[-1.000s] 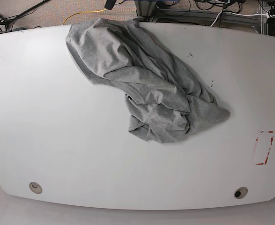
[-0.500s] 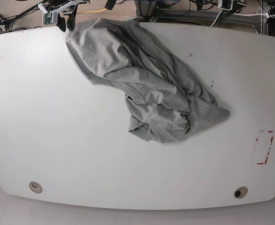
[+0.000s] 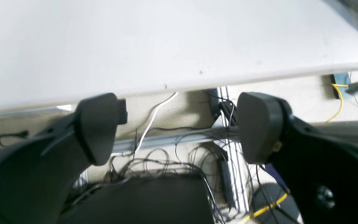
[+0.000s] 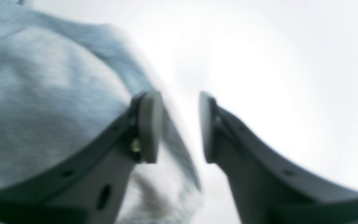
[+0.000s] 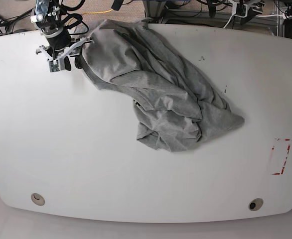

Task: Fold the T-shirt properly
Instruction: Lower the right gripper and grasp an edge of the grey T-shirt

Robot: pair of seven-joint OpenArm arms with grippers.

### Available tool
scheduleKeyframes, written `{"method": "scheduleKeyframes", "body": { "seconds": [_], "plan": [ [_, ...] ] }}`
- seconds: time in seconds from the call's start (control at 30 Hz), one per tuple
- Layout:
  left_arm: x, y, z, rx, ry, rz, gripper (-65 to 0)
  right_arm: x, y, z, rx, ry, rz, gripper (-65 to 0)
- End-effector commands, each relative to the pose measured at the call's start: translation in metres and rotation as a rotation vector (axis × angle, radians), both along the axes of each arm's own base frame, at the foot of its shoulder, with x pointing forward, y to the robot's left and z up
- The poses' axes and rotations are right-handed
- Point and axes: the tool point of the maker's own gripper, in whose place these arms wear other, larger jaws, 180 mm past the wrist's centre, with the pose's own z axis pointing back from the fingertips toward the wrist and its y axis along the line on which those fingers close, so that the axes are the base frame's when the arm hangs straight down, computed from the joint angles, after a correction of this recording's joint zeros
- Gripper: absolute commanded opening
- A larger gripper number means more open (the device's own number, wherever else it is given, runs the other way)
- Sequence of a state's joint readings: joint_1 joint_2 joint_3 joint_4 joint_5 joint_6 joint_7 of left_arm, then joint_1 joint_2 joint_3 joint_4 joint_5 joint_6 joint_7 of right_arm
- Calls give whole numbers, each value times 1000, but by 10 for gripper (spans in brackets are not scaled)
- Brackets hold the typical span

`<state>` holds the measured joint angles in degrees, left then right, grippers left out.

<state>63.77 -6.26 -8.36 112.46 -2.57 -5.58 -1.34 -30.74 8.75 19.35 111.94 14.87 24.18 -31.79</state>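
Bright, even light from overhead fills the base view, and the white counter shows no hard glare. The T-shirt throws only a thin soft shadow along its near edge. The counter's edges bow outward, a wide-lens distortion strongest at the corners. The right wrist view is heavily blurred throughout: cloth grain and fingers are both soft, and the counter behind washes out to near white. The left wrist view is sharper, though the counter there is pale and faintly smeared, and the floor under its edge lies dimmer.
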Motion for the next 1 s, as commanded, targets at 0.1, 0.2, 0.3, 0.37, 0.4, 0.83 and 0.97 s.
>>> {"method": "scheduleKeyframes", "body": {
  "seconds": [0.1,0.2,0.3,0.37,0.4,0.83,0.97],
  "plan": [
    [4,0,7,1,-30,-1,-89,21,2,15,-39,-10,111,-323],
    [14,1,8,3,-53,-1,-89,32,9,20,-55,-13,170,-320],
    [27,1,11,6,-88,-4,-90,48,7,27,-81,-16,186,-320],
    [31,1,10,8,-83,-6,-92,52,5,28,-97,1,191,-320],
    [31,1,8,10,-74,-5,-93,52,4,27,-104,12,193,-319],
    [67,2,16,17,-157,-7,-93,56,4,8,-105,108,219,-317],
    [85,2,23,17,-206,-9,-93,57,3,-7,-78,147,211,-319]
  ]
}}
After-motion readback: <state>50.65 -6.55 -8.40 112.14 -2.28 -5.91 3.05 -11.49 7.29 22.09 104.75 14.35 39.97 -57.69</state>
